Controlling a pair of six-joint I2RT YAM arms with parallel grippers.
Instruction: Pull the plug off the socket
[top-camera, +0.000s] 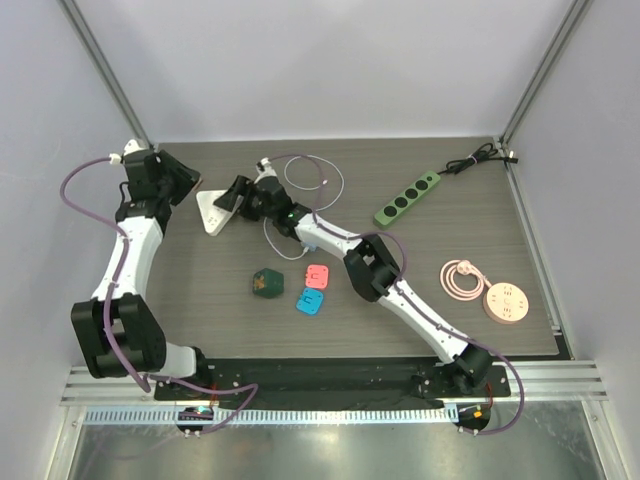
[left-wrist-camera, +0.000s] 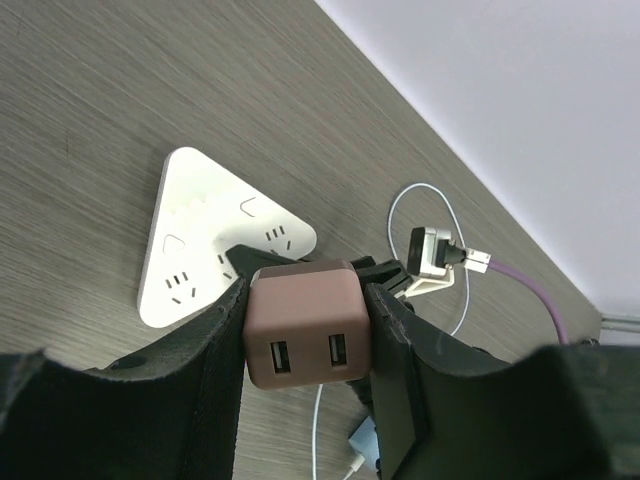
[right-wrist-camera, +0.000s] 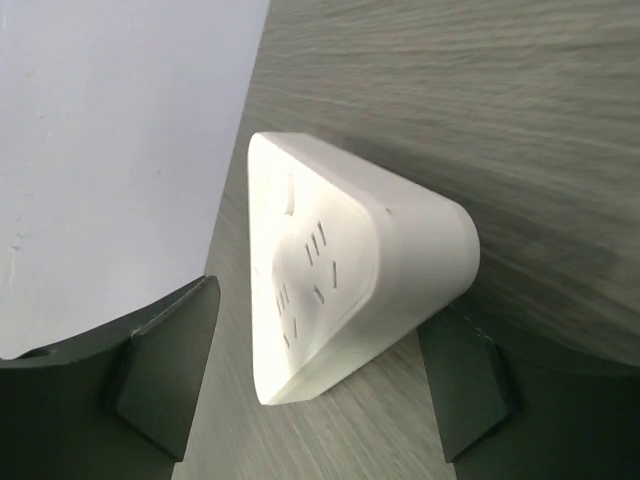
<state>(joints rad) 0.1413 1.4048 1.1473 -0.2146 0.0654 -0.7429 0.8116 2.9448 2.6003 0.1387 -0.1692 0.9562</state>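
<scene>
Left wrist view: the left hand (left-wrist-camera: 305, 300) pinches the brown plug (left-wrist-camera: 300, 340) tight between its two fingers. The plug is out of the white socket (left-wrist-camera: 185, 230), which lies on the surface (left-wrist-camera: 80, 110) just behind it. The right hand (right-wrist-camera: 318, 385) is spread wide, one finger on each side of the socket.

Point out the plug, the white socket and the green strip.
plug (left-wrist-camera: 305, 312), left wrist view, middle of brown body
white socket (right-wrist-camera: 322, 258), right wrist view, slotted face
green strip (top-camera: 407, 198), top view, middle of body
</scene>
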